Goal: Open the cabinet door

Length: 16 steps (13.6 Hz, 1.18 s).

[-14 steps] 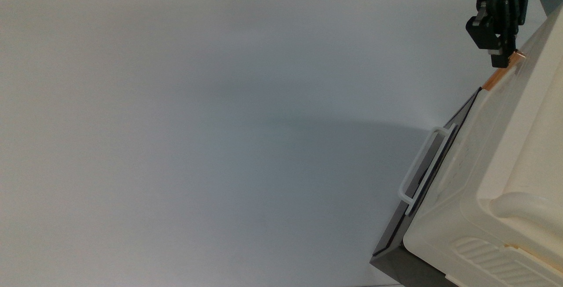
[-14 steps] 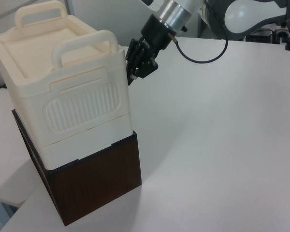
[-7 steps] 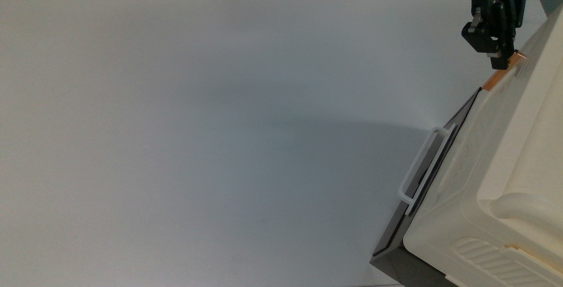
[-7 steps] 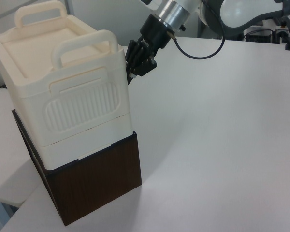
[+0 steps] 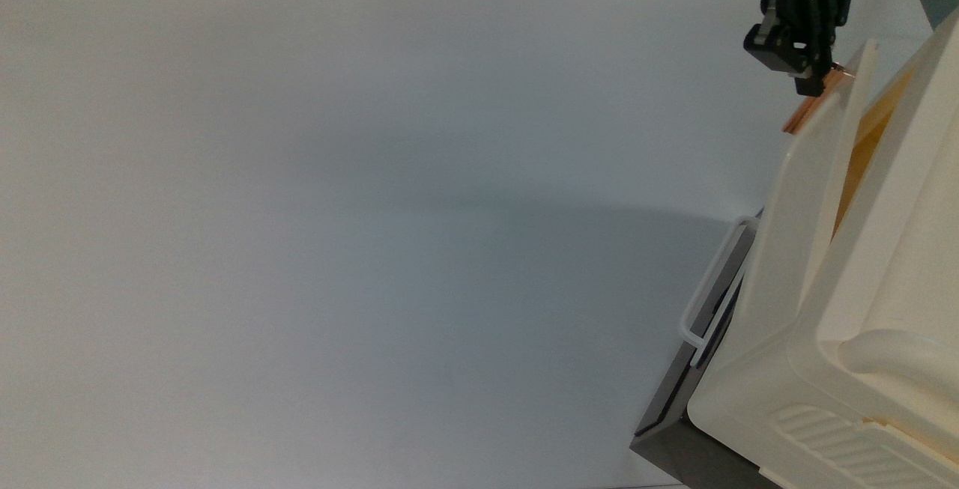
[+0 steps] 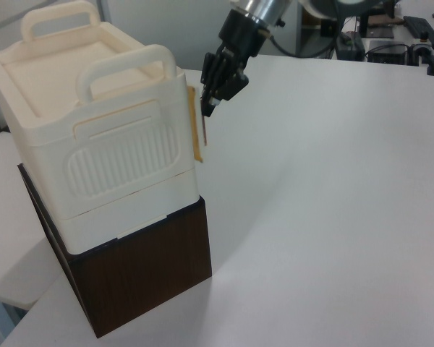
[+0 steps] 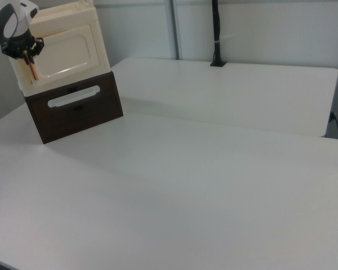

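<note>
My tool (image 5: 815, 79) pinches the copper handle (image 5: 805, 111) at its far tip; the barely ajar cabinet door (image 5: 794, 227) could slip free.

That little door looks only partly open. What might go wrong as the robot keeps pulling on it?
The end effector grips only the very end of the copper handle, so it might slip off and leave the cabinet door just ajar. The cream cabinet merely sits on a dark wooden base, so a hard pull might shift or tip it. A straight pull rather than one following the door's swing could strain the handle.
</note>
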Available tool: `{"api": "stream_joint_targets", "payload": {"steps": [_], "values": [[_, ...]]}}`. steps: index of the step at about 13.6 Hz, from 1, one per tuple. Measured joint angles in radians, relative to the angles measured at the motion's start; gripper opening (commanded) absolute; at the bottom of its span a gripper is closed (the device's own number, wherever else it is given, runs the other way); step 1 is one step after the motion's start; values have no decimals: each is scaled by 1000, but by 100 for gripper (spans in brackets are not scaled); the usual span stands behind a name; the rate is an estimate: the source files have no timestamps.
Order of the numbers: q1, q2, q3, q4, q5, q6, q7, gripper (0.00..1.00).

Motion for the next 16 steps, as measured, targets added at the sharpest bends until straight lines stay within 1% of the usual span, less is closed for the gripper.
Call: {"api": "stream_joint_targets", "payload": {"steps": [1, 2, 3, 4, 7, 8, 9, 11, 12, 13, 14, 16], "values": [[-7, -14, -7, -7, 3, -31, -12, 26], [-13, -24, -10, -18, 4, -45, -14, 56], [-24, -39, -11, -37, 5, -64, -18, 100], [-36, -56, -13, -51, 5, -89, -22, 100], [-114, -136, -60, -82, 4, -267, -111, 100], [-144, -161, -76, -88, 4, -325, -143, 100], [-194, -196, -91, -95, -6, -398, -173, 100], [-254, -237, -95, -104, -53, -507, -180, 100], [-312, -271, -97, -111, -96, -599, -180, 100], [-339, -286, -97, -116, -114, -624, -160, 100], [-383, -314, -97, -130, -136, -650, -105, 100], [-435, -351, -89, -163, -201, -662, 31, 100]]}}
